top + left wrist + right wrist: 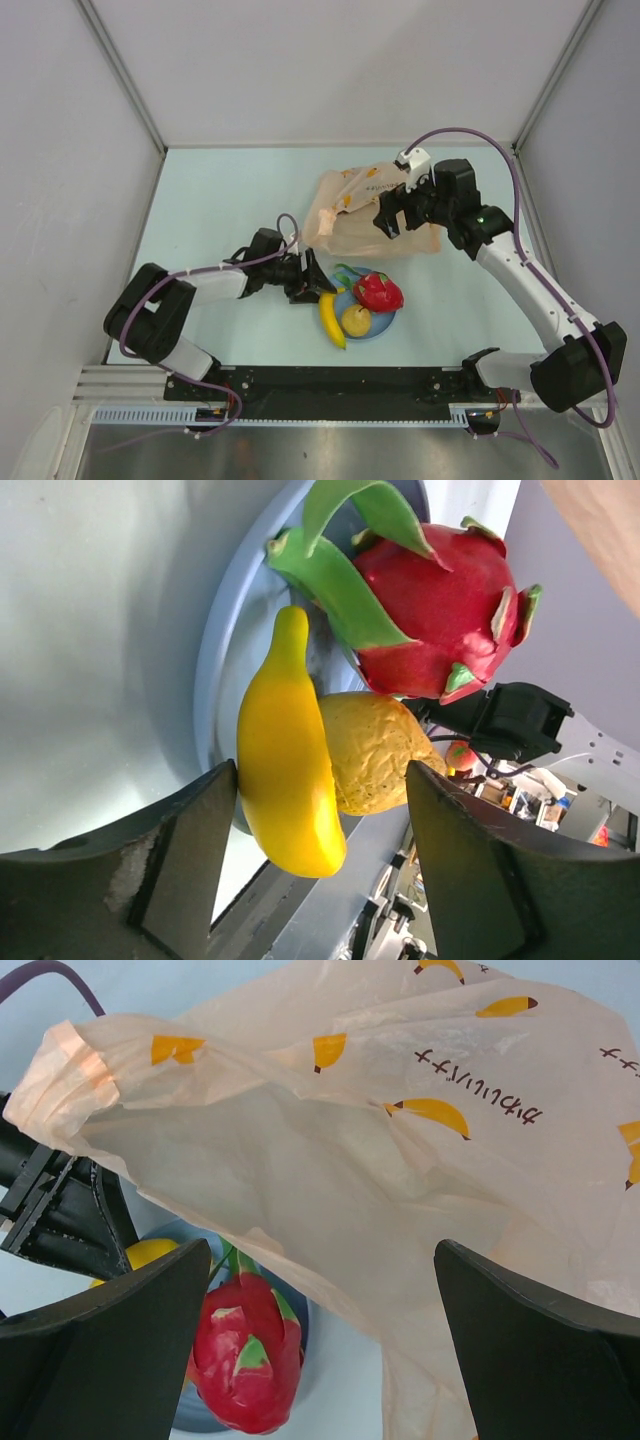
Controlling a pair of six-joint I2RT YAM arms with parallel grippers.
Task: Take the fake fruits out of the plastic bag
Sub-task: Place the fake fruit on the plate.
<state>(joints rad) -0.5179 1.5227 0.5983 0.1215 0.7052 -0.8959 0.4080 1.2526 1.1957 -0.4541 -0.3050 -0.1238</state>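
Low in the centre of the overhead frame, a round blue plate [388, 322] holds three plastic toy fruits out of the bag: a yellow banana [331, 320], a yellowish round pear-like fruit [356, 320] and a red dragon fruit with green tips [380, 292]. Just left of the plate, the left gripper [318, 277] sits with fingers apart, holding nothing. Further back, above centre, the crinkly translucent peach-orange plastic bag [355, 210] lies slumped, and the right gripper [393, 215] hovers over its right side, fingers spread and empty.

Three fruits [378, 292], one bag [356, 196], one plate [389, 323]
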